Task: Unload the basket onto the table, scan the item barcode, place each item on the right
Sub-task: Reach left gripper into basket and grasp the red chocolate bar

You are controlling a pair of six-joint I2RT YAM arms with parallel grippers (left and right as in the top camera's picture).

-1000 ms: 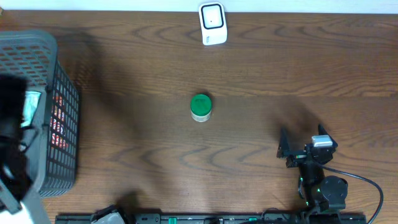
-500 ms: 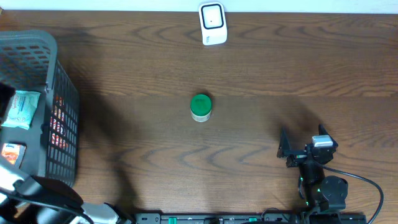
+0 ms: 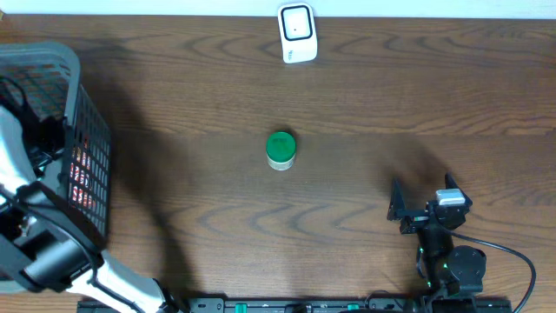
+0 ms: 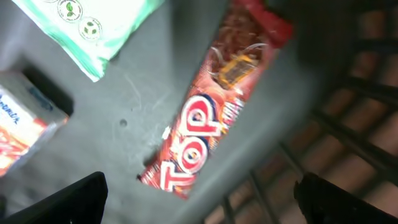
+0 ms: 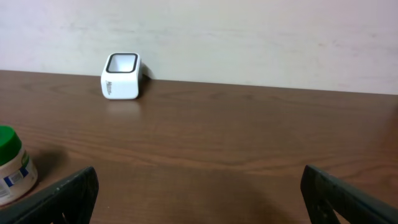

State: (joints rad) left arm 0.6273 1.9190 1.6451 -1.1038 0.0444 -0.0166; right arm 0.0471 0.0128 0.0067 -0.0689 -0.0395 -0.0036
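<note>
Right, far left first: the basket (image 3: 82,165) sits at the 9 o'clock edge of the counter (image 3: 174,104), and the left arm reaches down into it. The left gripper (image 4: 199,205) is spread wide and holds nothing; only its two dark tips show at the bottom corners of the wrist view. The likely item, the red TOP bar (image 4: 211,112), lies flat on the basket floor at 12 o'clock from that gripper, roughly centred between the tips. Its long axis runs from 1 o'clock to 7 o'clock, so it sits oblique to the line between the tips, and the wrist probably needs a twist before closing. A green-white packet (image 4: 93,25) lies at 11 o'clock, near the bar but apart from it, and a small box (image 4: 25,124) lies at 9 o'clock. Mid-counter there is a green-lidded jar (image 3: 280,149), upright and alone. The scanner (image 3: 297,33) stands at 12 o'clock by the far edge. The right gripper (image 3: 417,204) rests at 4 o'clock, spread and empty, well apart from the basket, so the left arm is clearly the nearer one. The overhead view gives the basket-to-scanner layout, but the basket's side wall partly hides the bar's lie. The left wrist view shows the bar's lie and no scanner. The right wrist view shows the scanner's window facing up and the jar's label side.
</note>
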